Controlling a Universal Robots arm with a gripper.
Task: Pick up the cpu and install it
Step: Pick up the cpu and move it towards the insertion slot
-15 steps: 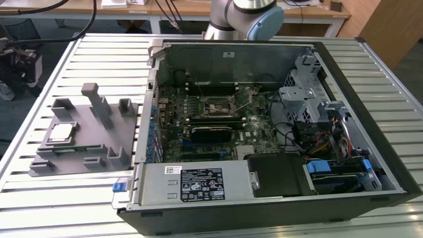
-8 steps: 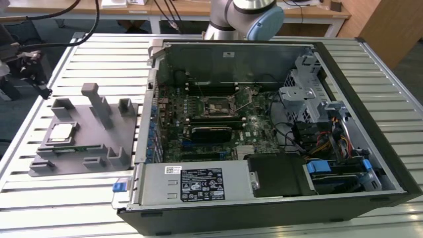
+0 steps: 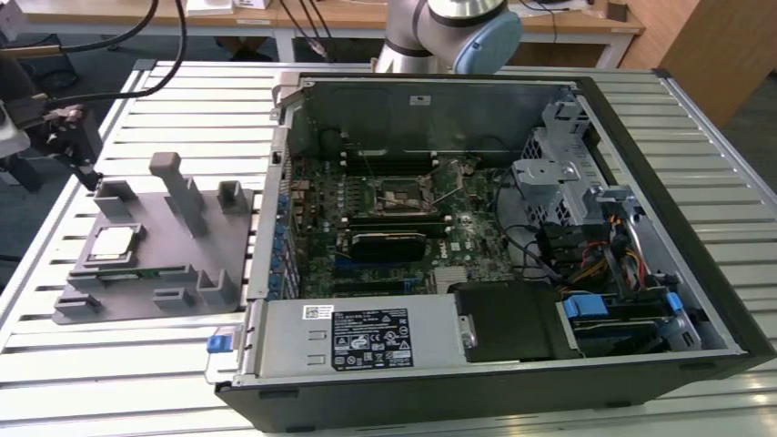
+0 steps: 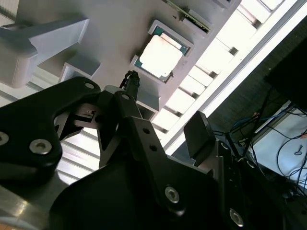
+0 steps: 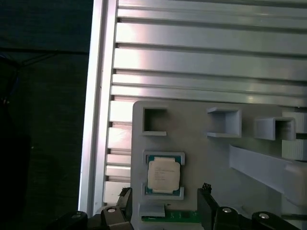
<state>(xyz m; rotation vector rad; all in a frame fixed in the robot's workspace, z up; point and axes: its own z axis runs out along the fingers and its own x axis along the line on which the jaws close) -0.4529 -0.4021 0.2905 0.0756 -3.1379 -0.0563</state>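
- The cpu (image 3: 113, 242) is not picked up yet. It lies flat in its pocket on the grey holder (image 3: 146, 209), at about nine o'clock from the open computer case (image 3: 486, 391) in the exterior view.
- The gripper (image 5: 166, 191) hangs high up by the holder's back left corner in the exterior view with its fingers part open, and holds nothing.
- In my judgement the grasp, the carrying and the seating in the socket (image 3: 407, 193) are all left to do.
- The cpu is a small flat square with a pale shiny metal top and a thin greenish rim.
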